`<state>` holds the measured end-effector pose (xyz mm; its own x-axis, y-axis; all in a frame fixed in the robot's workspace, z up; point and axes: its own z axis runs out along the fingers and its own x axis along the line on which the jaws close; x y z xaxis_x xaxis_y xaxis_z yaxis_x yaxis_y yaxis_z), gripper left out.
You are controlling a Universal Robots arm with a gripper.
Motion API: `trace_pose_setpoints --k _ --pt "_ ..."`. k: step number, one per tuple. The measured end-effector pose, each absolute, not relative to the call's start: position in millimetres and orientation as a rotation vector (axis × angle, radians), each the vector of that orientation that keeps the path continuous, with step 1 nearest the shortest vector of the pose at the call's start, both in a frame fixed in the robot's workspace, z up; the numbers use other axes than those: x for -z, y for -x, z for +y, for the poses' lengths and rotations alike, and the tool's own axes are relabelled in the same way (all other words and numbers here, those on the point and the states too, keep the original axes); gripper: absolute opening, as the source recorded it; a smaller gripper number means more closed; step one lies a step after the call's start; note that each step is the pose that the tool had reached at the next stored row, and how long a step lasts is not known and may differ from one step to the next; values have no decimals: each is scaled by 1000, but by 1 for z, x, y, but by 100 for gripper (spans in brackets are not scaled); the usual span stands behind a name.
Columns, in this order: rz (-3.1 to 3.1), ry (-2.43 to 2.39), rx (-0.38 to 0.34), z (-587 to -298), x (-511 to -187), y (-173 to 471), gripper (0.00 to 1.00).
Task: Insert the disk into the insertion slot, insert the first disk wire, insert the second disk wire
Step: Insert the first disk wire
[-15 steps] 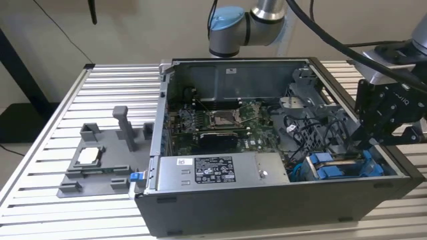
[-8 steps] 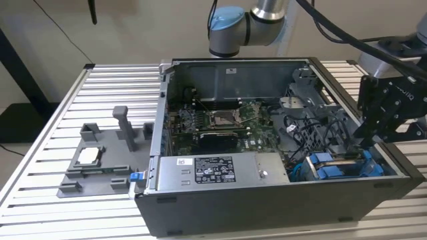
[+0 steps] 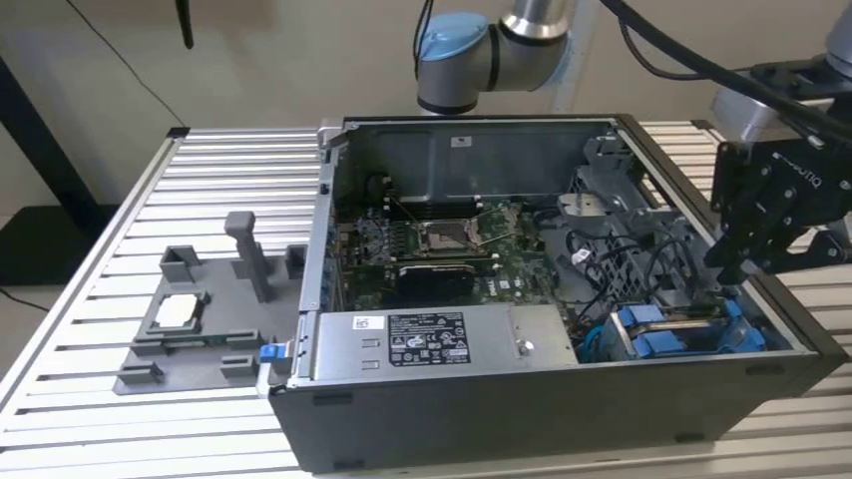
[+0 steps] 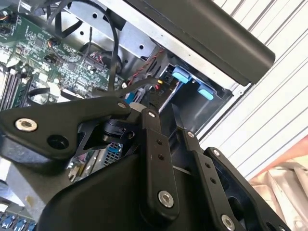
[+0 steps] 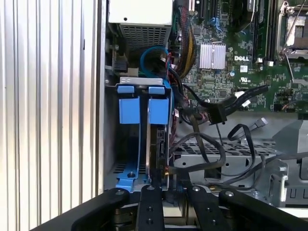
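Note:
The disk (image 5: 156, 149) stands on edge inside the insertion slot (image 5: 139, 81), the drive cage at the case's near corner on the exterior view's right. Two bright blue carrier tabs (image 5: 159, 109) (image 4: 180, 74) sit at the cage's far end. My gripper (image 5: 162, 185) (image 3: 729, 271) reaches down over the cage, and its black fingers (image 4: 149, 120) are slightly open above the cage's end, clear of the disk. Loose black disk wires with a dark connector (image 5: 216, 113) lie beside the cage over the perforated metal.
The open computer case (image 3: 533, 399) lies on a slatted metal table (image 3: 80, 379). A power supply (image 3: 426, 339) and the motherboard (image 3: 440, 239) lie inside it. A grey printed fixture (image 3: 200, 319) with upright posts stands at the exterior view's left.

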<state>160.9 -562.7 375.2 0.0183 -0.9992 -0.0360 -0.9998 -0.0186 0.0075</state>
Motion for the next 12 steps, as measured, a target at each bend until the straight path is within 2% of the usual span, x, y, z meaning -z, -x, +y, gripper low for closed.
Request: trace_pose_setpoints --k 12 --pt "2207 2248 -4 -534 -380 -161 27"
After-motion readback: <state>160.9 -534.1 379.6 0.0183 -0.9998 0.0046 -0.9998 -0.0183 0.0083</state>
